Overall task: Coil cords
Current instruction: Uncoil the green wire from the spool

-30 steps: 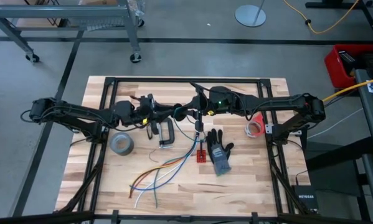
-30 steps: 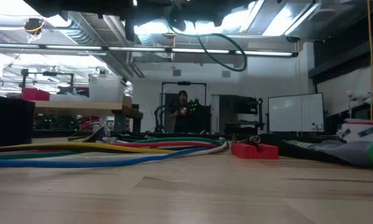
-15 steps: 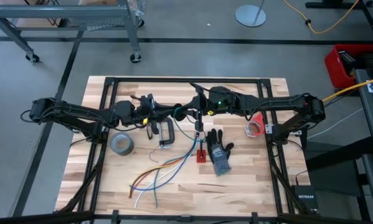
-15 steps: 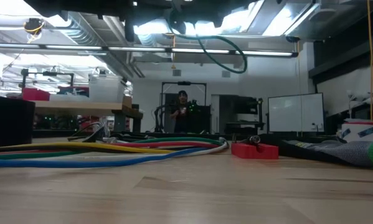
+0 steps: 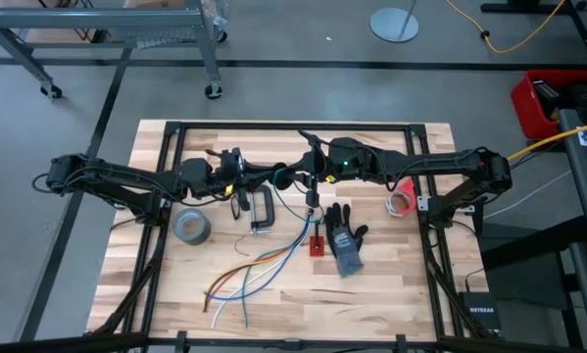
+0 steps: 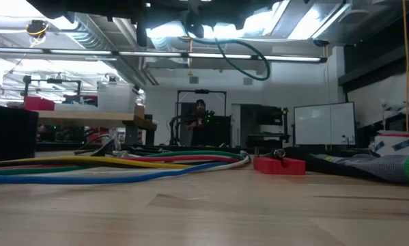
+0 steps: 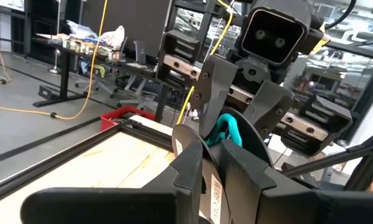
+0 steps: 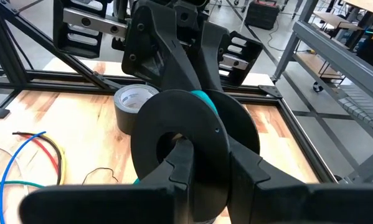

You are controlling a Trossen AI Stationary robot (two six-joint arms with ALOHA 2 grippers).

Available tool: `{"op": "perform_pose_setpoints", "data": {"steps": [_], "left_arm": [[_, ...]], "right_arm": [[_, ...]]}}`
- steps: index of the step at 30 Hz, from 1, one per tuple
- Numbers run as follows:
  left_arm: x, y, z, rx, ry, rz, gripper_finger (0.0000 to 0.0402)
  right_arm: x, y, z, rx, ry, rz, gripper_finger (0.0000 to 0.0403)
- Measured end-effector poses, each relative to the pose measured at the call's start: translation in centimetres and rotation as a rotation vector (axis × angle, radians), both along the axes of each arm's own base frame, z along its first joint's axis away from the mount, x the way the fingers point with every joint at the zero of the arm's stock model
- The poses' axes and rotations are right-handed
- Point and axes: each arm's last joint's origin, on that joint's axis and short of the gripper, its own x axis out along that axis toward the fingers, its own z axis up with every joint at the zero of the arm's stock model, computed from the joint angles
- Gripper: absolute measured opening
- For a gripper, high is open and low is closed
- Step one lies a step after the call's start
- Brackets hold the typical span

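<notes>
A black cord spool [image 8: 158,121] is held in the air above the table's middle, between my two grippers. A teal-green cord [image 8: 203,98] shows at its far rim, also shows in the left wrist view [image 7: 226,132], and hangs in a loop in the low view [image 6: 248,61]. My left gripper [image 5: 278,179] comes from the left and my right gripper [image 5: 300,179] from the right; they meet tip to tip. Both are shut on the spool. My left gripper closes its two fingers [image 8: 150,59] on the spool's rim farthest from the right wrist camera [image 8: 192,93], coming level from the table's left. The spool is clear of the table. My right gripper pinches the spool's near rim [image 8: 174,140] between its two fingers [image 8: 181,163], one lying across the hole. It comes level from the table's right. The spool stands on edge, lifted clear.
On the table lie a grey tape roll [image 5: 191,226], a black clamp [image 5: 262,211], a black-grey glove [image 5: 344,235], a small red piece [image 5: 317,243], a red-white tape roll [image 5: 402,199] and loose orange, blue and white wires [image 5: 259,270]. A person stands far behind the table [image 6: 200,123].
</notes>
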Motion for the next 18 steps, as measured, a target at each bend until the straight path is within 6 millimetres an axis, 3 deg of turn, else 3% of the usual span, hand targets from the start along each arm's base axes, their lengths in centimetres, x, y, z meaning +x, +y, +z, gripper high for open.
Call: {"op": "perform_pose_setpoints", "data": {"steps": [18], "left_arm": [[0.01, 0.00, -0.10, -0.014, 0.006, -0.001, 0.0049]], "right_arm": [[0.09, -0.11, 0.33, -0.020, -0.035, -0.028, 0.0057]]}}
